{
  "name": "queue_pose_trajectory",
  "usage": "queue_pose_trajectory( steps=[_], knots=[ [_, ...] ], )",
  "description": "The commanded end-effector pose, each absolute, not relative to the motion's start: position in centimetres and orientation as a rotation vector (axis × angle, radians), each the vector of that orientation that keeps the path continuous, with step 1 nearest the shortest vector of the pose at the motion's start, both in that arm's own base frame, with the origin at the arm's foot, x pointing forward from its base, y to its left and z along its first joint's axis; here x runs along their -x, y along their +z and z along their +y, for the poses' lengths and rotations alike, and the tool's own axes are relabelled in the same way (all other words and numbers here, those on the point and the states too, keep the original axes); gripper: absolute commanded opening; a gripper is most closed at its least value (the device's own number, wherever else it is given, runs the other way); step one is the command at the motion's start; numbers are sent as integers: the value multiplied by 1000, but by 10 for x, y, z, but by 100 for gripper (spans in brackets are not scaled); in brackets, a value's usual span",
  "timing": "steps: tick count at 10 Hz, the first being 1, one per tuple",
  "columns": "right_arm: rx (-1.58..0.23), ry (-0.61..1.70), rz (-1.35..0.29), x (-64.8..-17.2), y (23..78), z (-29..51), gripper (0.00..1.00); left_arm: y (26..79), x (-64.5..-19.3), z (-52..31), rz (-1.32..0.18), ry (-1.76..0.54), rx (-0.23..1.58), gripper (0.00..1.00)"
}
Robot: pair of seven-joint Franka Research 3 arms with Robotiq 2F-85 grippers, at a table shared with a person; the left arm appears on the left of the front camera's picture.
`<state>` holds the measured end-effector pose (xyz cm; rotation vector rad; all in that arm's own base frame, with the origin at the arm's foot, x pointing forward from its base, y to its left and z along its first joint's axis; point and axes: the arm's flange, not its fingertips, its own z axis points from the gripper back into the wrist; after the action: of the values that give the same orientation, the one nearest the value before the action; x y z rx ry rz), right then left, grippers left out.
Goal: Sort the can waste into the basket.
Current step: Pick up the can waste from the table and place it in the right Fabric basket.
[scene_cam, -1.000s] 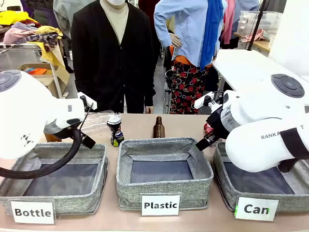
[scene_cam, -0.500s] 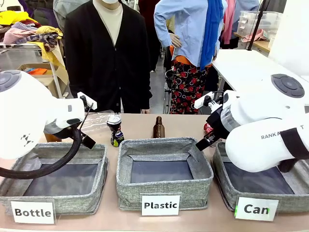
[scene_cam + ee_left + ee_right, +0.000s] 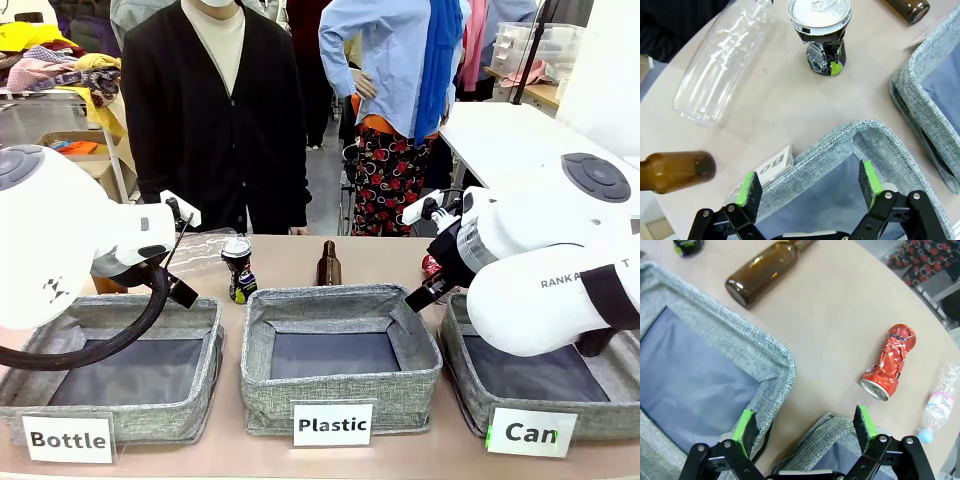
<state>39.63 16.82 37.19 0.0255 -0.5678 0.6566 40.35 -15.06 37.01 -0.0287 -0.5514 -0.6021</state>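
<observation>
While I hold both arms over the baskets, I list: left gripper (image 3: 807, 182), spread, empty; right gripper (image 3: 805, 422), spread, empty; crushed black-and-blue can (image 3: 822, 35), upright on the table (image 3: 380, 260) by the Plastic basket's (image 3: 340, 385) far left corner; crushed red can (image 3: 890, 362), lying just beyond the Can basket (image 3: 605, 425).

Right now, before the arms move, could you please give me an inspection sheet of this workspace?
Surface: tan table, no spills seen.
Job's things: black-and-blue can upright; red can lying on the table; Can basket, nothing seen inside.
Clutter: brown bottle upright; second brown bottle, large clear bottle and small clear bottle lying; Bottle basket; Plastic basket, empty.
Grippers: left gripper open, empty, above a Bottle basket corner; right gripper open, empty, above a Can basket corner.
Cables: black cable loops under the left arm.
Surroundings: person standing at the far edge.
</observation>
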Motion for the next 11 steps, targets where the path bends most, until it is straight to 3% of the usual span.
queue_pose_trajectory(
  steps=[1, 2, 4, 6, 8, 9, 11],
  knots=[
    [-49, 642, -613, -390, 405, 169, 100, 400, -394, -155, -588, -639, 117, 100],
    [-103, 568, -645, -380, 443, 171, 100, 437, -376, -159, -630, -652, 239, 100],
    [-335, 490, -520, -350, 510, 157, 100, 505, -335, -158, -594, -482, 375, 100],
    [-542, 422, -426, -318, 546, 116, 100, 545, -295, -113, -544, -567, 541, 100],
    [-747, 312, -477, -287, 549, 32, 100, 538, -270, -40, -511, -617, 677, 100],
    [-834, 310, -482, -279, 530, -23, 100, 518, -266, 9, -568, -515, 740, 100],
    [-1047, 58, -511, -286, 486, -117, 100, 471, -276, 94, -571, -349, 881, 100]
  ],
)
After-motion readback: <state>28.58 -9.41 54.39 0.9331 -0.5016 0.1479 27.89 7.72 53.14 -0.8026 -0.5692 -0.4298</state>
